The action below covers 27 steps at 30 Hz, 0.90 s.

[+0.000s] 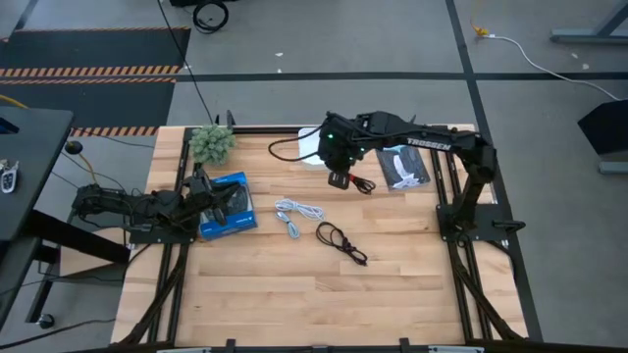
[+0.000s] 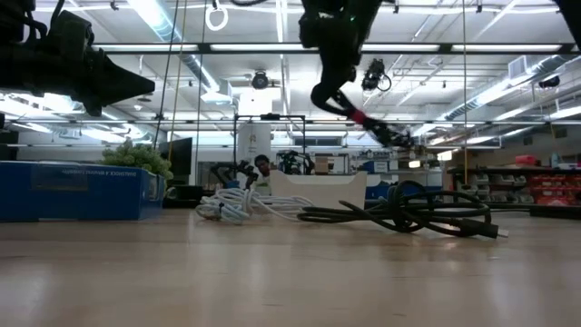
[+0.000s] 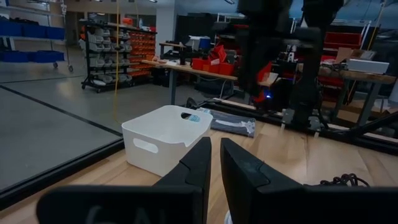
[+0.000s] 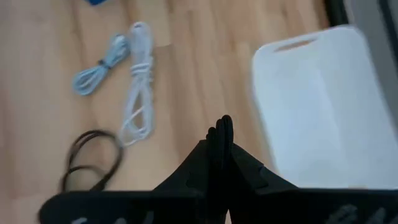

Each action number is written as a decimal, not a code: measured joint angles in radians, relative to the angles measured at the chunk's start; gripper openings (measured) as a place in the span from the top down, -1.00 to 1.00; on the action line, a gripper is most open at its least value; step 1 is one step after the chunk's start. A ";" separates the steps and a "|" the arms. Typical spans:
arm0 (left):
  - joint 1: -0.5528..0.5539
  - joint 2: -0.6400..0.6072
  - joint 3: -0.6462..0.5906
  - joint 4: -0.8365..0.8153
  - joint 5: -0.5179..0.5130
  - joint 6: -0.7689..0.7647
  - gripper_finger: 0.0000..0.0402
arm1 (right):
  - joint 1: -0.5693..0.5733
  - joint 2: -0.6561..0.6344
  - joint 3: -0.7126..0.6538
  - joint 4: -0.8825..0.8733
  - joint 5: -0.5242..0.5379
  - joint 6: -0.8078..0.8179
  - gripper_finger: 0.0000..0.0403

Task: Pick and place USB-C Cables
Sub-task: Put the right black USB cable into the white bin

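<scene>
1. Right gripper (image 1: 342,180): raised above the table near its far edge, just beside the white tray (image 1: 310,145). Its jaws are pinched together on a black cable (image 1: 361,183), which hangs from them clear of the wood.
2. White cable (image 1: 297,214): lying loose on the table (image 1: 294,294) near its middle, well apart from the tray.
3. Second black cable (image 1: 340,241): lying on the table towards the near edge, just beside the white one, not touching it as far as can be seen.
4. Left gripper (image 3: 212,163): parked at the left edge over the blue box (image 1: 228,205); jaws nearly closed, holding nothing.
5. Step in hand, by judgement: carrying the held cable to the tray. Advice: centre the jaws over the tray's opening, let the trailing end clear the rim, lower, then release.
6. Tray contents: none.
</scene>
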 joint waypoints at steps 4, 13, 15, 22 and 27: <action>0.000 0.000 0.000 0.000 0.000 0.000 0.78 | -0.039 0.072 0.064 0.009 0.010 -0.062 0.84; 0.000 0.000 0.000 0.000 0.000 0.000 0.78 | -0.046 0.182 0.261 0.023 0.022 -0.174 0.84; 0.000 0.000 0.000 -0.001 0.000 0.000 0.78 | -0.046 0.215 0.315 0.026 0.037 -0.217 0.84; 0.000 0.000 0.000 -0.001 0.000 0.000 0.78 | -0.084 0.345 0.452 -0.006 0.059 -0.346 0.84; 0.000 0.000 0.000 -0.001 0.000 0.000 0.78 | -0.095 0.392 0.487 -0.020 0.144 -0.452 0.84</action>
